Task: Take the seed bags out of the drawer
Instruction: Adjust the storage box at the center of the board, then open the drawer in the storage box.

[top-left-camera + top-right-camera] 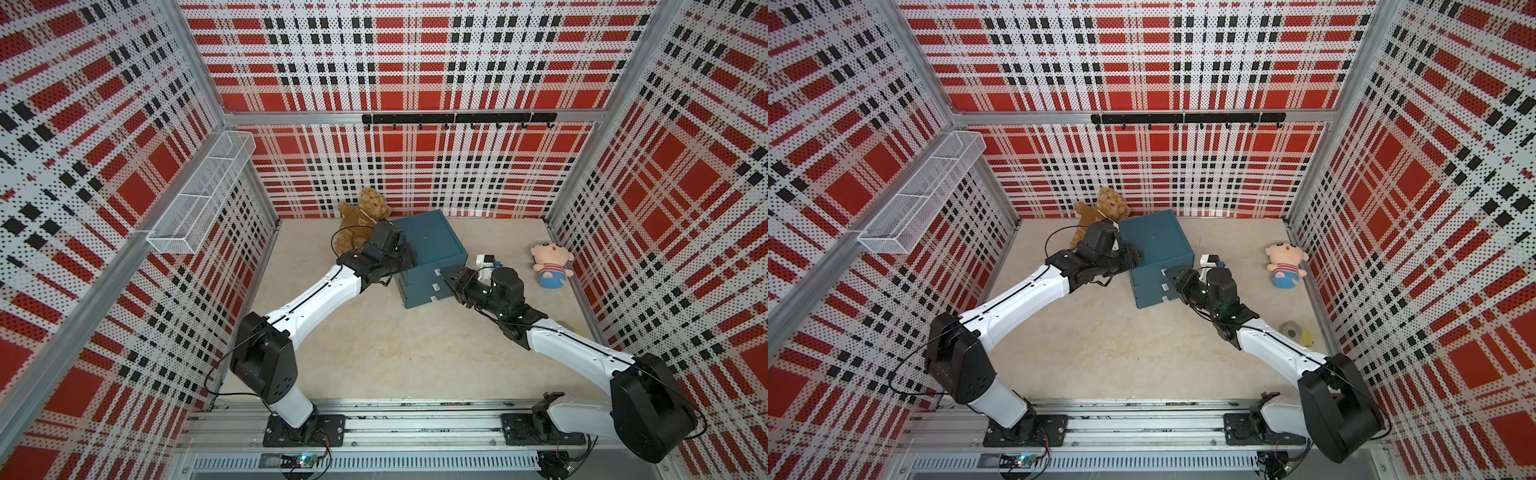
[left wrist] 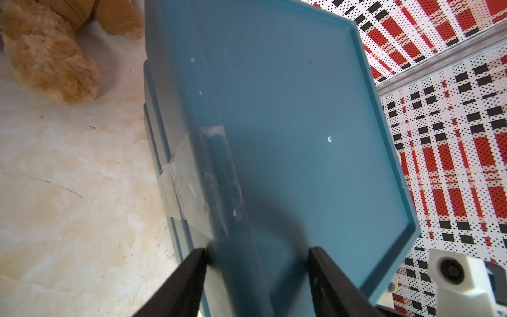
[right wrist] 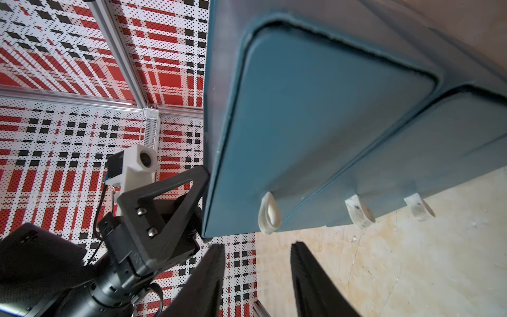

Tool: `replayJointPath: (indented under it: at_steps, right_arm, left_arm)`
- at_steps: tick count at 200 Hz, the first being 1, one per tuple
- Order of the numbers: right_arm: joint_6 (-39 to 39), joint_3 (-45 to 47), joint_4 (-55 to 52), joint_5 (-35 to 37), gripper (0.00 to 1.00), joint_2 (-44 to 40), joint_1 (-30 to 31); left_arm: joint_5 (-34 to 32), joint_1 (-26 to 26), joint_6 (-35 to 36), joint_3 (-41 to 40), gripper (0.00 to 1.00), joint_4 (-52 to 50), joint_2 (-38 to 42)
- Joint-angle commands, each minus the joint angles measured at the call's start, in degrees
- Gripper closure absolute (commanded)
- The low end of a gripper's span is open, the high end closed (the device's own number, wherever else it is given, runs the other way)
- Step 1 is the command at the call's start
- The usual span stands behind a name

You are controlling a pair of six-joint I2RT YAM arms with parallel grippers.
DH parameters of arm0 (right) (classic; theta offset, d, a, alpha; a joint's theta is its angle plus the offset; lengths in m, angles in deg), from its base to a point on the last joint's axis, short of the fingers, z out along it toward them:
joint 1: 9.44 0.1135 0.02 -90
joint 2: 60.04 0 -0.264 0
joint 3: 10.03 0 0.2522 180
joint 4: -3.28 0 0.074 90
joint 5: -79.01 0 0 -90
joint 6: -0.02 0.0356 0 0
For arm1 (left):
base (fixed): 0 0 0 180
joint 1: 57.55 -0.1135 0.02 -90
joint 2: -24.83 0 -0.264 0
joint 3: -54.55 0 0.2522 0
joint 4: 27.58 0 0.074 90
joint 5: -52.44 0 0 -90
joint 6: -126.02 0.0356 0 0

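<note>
Step in hand: opening the drawer. Your left pincer (image 2: 257,251) clamps the teal cabinet (image 1: 430,245) by its top edge. Your right pincer (image 3: 258,245), half-spread and empty, waits at the cabinet's 4 o'clock, just short of the top drawer's loop pull (image 3: 270,212). No seed bags visible, presumably inside. Next: close on that loop, draw straight out.

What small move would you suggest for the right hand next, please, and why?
Probably ease the right hand forward so its open jaws straddle the white loop on the top drawer. All three drawers look shut, no seed bags show, the loop sits just ahead of the jaws, and the left hand grips the edge of the cabinet.
</note>
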Motion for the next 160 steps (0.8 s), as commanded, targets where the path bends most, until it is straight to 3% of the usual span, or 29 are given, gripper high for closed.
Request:
replayJointPath:
  at_steps: [1, 103, 123, 160]
  right_arm:
    - [0.2, -0.9, 2.0, -0.4, 0.54, 1.2, 0.4]
    - [0.4, -4.4, 4.6, -0.5, 0.60, 5.7, 0.3]
    - [0.2, -4.9, 3.9, -0.3, 0.69, 5.9, 0.3]
    - [0.5, -3.9, 2.8, -0.6, 0.94, 5.2, 0.3]
  left_arm:
    - [1.7, 1.5, 0.0, -2.1, 0.37, -3.6, 0.3]
    - [1.5, 1.9, -0.3, -2.7, 0.36, -3.5, 0.8]
    - [1.6, 1.8, -0.3, -2.7, 0.36, -3.6, 0.9]
    - [1.6, 1.8, -0.2, -2.7, 0.36, -3.5, 0.7]
